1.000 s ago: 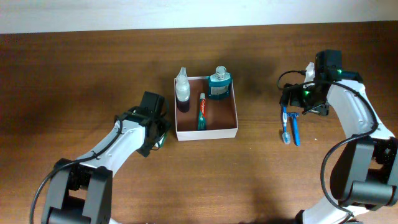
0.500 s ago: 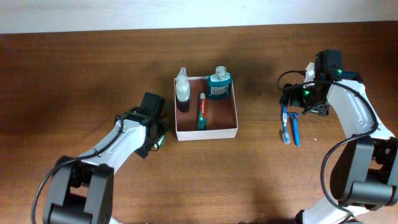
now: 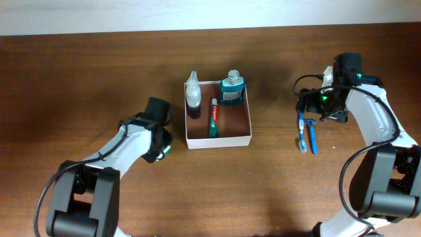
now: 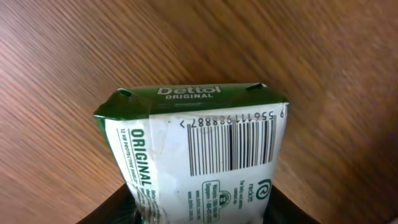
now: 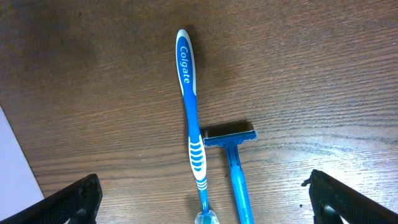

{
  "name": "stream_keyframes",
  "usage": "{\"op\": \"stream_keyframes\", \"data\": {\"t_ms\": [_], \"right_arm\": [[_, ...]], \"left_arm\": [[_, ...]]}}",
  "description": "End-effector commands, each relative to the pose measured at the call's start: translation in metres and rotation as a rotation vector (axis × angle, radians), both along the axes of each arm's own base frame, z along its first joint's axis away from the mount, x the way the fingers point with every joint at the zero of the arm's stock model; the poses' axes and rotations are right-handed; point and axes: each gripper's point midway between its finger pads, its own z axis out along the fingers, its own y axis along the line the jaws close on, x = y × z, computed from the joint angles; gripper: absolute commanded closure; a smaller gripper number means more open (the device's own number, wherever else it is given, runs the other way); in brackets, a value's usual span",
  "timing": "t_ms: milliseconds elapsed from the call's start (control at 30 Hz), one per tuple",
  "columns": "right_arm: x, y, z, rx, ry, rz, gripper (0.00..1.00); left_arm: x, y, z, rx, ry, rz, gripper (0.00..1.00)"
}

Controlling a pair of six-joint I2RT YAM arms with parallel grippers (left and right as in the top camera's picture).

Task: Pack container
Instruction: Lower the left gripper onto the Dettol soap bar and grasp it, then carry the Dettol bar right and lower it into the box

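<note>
Brown wooden table point(image 3: 79, 79) is carrying the container point(image 3: 218, 141) at its middle, with a toothpaste tube point(image 3: 213, 117), a teal mouthwash bottle point(image 3: 231, 89) and a small bottle point(image 3: 193, 95) inside. The left gripper point(image 3: 161, 146) is standing just left of it, its fingers point(image 4: 109, 211) sitting on both sides of a green Dettol soap packet point(image 4: 199, 143); whether they are squeezing it I cannot tell. The right gripper point(image 3: 317, 103) is hovering wide open and empty over a blue toothbrush point(image 5: 189, 112) and a razor point(image 5: 230, 135).

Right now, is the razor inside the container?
No, the razor lies on the table beside the toothbrush, outside the container.
</note>
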Motion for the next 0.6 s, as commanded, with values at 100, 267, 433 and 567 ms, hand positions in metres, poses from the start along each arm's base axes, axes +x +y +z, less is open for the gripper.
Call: {"op": "stream_keyframes", "data": {"t_ms": [100,267,433,567], "right_arm": [[0.004,-0.002,0.011,-0.013,-0.032,0.006,0.01],[0.004,-0.002,0.011,-0.013,-0.032,0.006,0.01],[0.004,-0.002,0.011,-0.013,-0.032,0.006,0.01],[0.004,-0.002,0.011,-0.013,-0.032,0.006,0.02]], "left_arm": [[0.024,0.011,0.055,0.035,-0.113,-0.216,0.72],[0.034,-0.009,0.107,-0.043,-0.276,-0.287,0.74],[0.043,-0.052,0.163,-0.115,-0.498,-0.475,0.81],[0.045,-0.085,0.184,-0.149,-0.593,-0.555,0.8]]}}
